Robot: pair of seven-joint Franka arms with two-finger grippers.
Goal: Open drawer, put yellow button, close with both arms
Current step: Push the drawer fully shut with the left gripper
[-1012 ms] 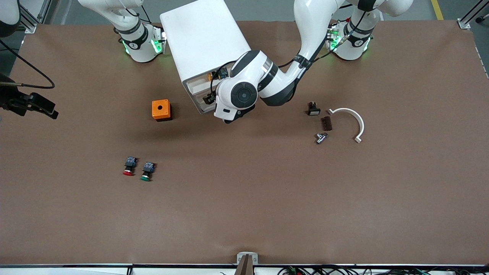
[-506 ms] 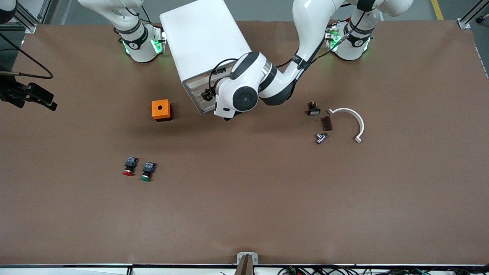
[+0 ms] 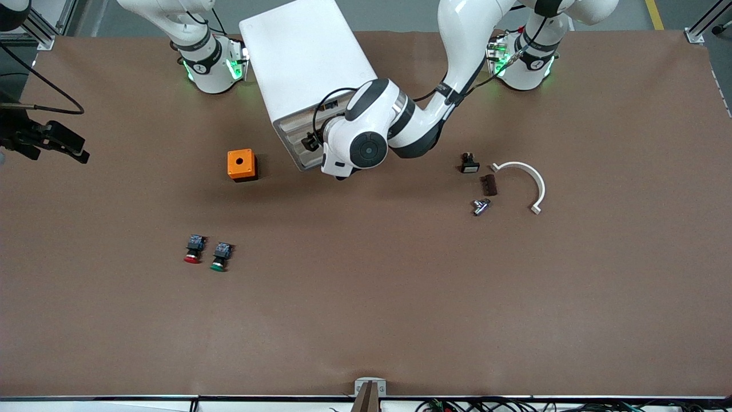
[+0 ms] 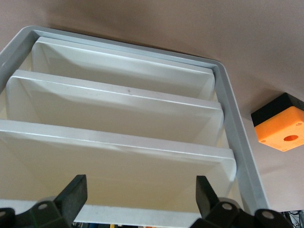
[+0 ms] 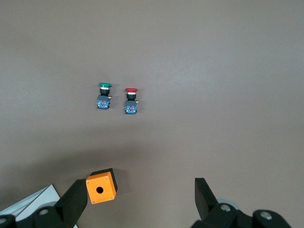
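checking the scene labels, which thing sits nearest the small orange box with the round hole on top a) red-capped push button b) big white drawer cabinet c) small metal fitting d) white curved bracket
b: in the front view the small orange box with a round hole lies right beside the big white drawer cabinet, while the red-capped push button, white curved bracket and small metal fitting lie well away.

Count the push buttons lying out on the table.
2: the red button and green button lie side by side, nearer the front camera than the orange box. A yellow one may be hidden.
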